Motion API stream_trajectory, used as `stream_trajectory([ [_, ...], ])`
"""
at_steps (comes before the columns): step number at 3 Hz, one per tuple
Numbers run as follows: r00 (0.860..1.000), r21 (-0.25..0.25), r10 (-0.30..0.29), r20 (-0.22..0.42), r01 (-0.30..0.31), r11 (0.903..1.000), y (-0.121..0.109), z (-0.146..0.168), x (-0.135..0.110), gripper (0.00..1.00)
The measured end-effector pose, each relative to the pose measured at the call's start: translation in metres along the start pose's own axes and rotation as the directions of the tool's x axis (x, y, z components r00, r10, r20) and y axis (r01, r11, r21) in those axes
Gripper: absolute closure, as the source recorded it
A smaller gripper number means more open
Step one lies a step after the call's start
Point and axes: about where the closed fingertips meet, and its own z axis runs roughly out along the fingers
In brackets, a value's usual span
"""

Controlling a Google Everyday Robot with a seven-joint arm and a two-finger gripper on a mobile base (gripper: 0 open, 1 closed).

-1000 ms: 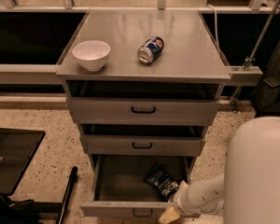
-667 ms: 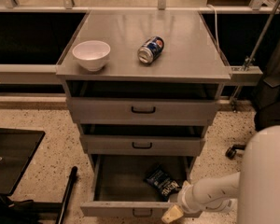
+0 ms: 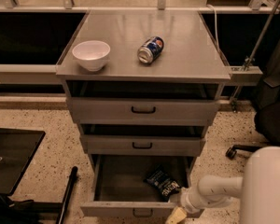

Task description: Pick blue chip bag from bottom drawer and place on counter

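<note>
The blue chip bag (image 3: 162, 182) lies flat inside the open bottom drawer (image 3: 130, 209), toward its right front corner. My gripper (image 3: 176, 214) is low at the bottom edge of the view, at the drawer's front right rim, just right of and in front of the bag; only its pale tip and white wrist (image 3: 210, 192) show. I cannot see it touching the bag. The counter (image 3: 186, 55) is the grey top of the cabinet, well above.
A white bowl (image 3: 91, 54) and a blue soda can (image 3: 150, 49) on its side lie on the counter. The two upper drawers (image 3: 143, 110) are slightly open. A black case (image 3: 14, 157) lies on the floor at left, and a chair base (image 3: 240, 149) stands at right.
My white arm body has shifted to the right, uncovering more of the forearm. The gripper stays at the drawer's front right corner. The bag has not moved.
</note>
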Motion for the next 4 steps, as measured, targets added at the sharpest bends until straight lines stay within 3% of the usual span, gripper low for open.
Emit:
stream_trajectory([
  [1, 1.000, -0.046, 0.006, 0.010, -0.005, 0.9989, -0.010, 0.010, -0.008, 0.00],
  [2, 1.000, -0.050, 0.009, 0.019, -0.008, 0.9987, -0.011, 0.010, -0.006, 0.00],
  [3, 0.992, -0.142, 0.018, 0.127, 0.001, 0.9898, 0.007, 0.035, -0.008, 0.00],
  [4, 0.942, -0.256, 0.027, 0.334, 0.063, 0.9648, 0.032, 0.069, -0.033, 0.00],
])
